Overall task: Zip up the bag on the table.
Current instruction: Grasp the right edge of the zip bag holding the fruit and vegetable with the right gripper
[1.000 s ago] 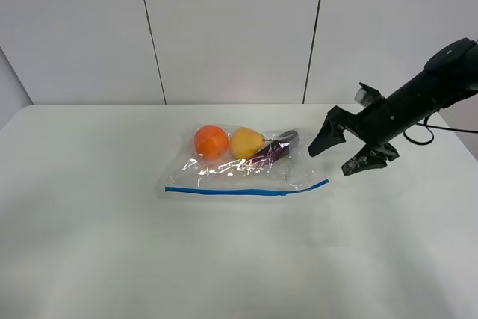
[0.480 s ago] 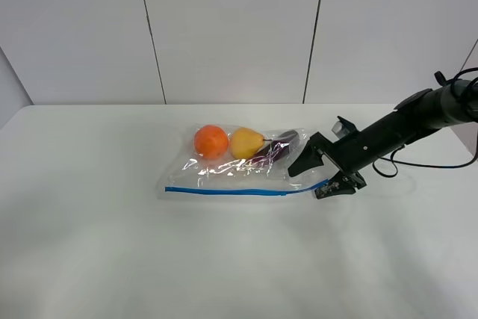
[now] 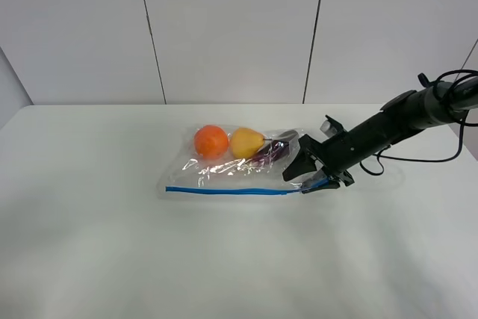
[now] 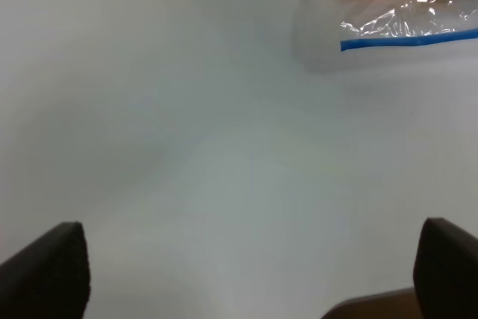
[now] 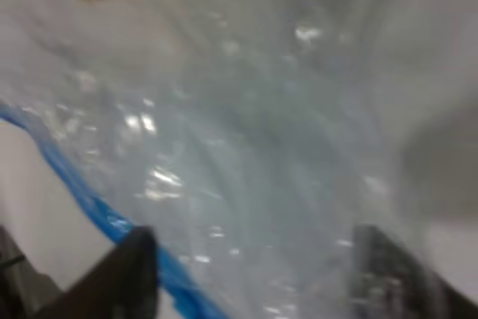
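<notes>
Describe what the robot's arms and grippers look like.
The right arm is a slim black tube with thin black cables looping off it. The right gripper has two black, wedge-shaped fingers. Of the left gripper only two dark, blocky fingertips show.

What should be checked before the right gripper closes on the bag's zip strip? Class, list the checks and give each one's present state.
1. Right gripper open: ok, jaws spread at the bag's end nearer the right arm.
2. Zip strip between those jaws: ok, the right wrist view shows it running in beside one finger.
3. Bag flat on the table: ok.
4. Orange, yellow fruit and purple vegetable clear of the strip: ok, all at the far side.
5. Left gripper steadying the bag: not ok, open above the table, apart from the bag.
6. Zip already partly sealed: cannot tell.
</notes>
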`<action>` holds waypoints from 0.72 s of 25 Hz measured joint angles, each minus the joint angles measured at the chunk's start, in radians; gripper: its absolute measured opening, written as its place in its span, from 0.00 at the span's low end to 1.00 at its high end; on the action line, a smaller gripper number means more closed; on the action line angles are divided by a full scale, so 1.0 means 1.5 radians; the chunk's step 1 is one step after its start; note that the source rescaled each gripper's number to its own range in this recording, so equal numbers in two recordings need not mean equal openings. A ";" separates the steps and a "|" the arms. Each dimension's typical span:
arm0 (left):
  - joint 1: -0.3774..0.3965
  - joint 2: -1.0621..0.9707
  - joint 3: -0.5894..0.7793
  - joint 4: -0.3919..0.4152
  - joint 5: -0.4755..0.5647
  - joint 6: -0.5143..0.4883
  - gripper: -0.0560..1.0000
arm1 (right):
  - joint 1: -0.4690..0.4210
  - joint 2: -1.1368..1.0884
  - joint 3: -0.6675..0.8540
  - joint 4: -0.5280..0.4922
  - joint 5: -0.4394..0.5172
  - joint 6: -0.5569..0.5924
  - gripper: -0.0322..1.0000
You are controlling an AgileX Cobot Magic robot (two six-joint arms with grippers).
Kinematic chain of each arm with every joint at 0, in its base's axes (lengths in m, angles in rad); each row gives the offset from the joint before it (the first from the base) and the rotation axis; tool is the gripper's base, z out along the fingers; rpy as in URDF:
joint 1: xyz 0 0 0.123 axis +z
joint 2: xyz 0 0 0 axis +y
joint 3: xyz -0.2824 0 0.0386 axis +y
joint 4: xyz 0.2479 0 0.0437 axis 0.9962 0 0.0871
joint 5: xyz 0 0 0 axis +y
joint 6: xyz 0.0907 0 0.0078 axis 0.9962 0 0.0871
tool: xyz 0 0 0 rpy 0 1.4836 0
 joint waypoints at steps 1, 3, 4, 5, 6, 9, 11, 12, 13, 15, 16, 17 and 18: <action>0.000 0.000 0.000 0.000 0.000 0.000 1.00 | 0.000 0.000 -0.009 0.000 0.009 0.002 0.54; 0.000 0.000 0.000 0.000 0.000 0.000 1.00 | 0.000 0.000 -0.027 0.000 0.021 0.013 0.49; 0.000 0.000 0.000 0.000 0.000 0.000 1.00 | 0.000 0.000 -0.033 -0.001 0.030 0.021 0.48; 0.000 0.000 0.000 0.000 0.000 0.000 1.00 | 0.000 0.000 -0.038 -0.002 0.036 0.025 0.47; 0.000 0.000 0.000 0.000 0.000 0.000 1.00 | 0.000 0.000 -0.041 -0.004 0.042 0.027 0.47; 0.000 0.000 0.000 0.000 0.000 0.000 1.00 | 0.000 0.000 -0.043 -0.018 0.058 0.030 0.46; 0.000 0.000 0.000 0.000 0.000 0.000 1.00 | 0.000 0.000 -0.043 -0.031 0.063 0.030 0.46; 0.000 0.000 0.000 0.000 0.000 0.000 1.00 | 0.000 0.000 -0.043 -0.035 0.065 0.032 0.46; 0.000 0.000 0.000 0.000 0.000 0.000 1.00 | 0.000 0.000 -0.043 -0.039 0.067 0.032 0.46; 0.000 0.000 0.000 0.000 0.000 0.000 1.00 | 0.000 0.000 -0.043 -0.048 0.070 0.032 0.46; 0.000 0.000 0.000 0.000 0.000 0.000 1.00 | 0.000 0.000 -0.043 -0.052 0.074 0.032 0.46; 0.000 0.000 0.000 0.000 0.000 0.000 1.00 | 0.000 0.000 -0.043 -0.056 0.077 0.033 0.46; 0.000 0.000 0.000 0.000 0.000 0.000 1.00 | 0.000 0.000 -0.043 -0.059 0.081 0.035 0.46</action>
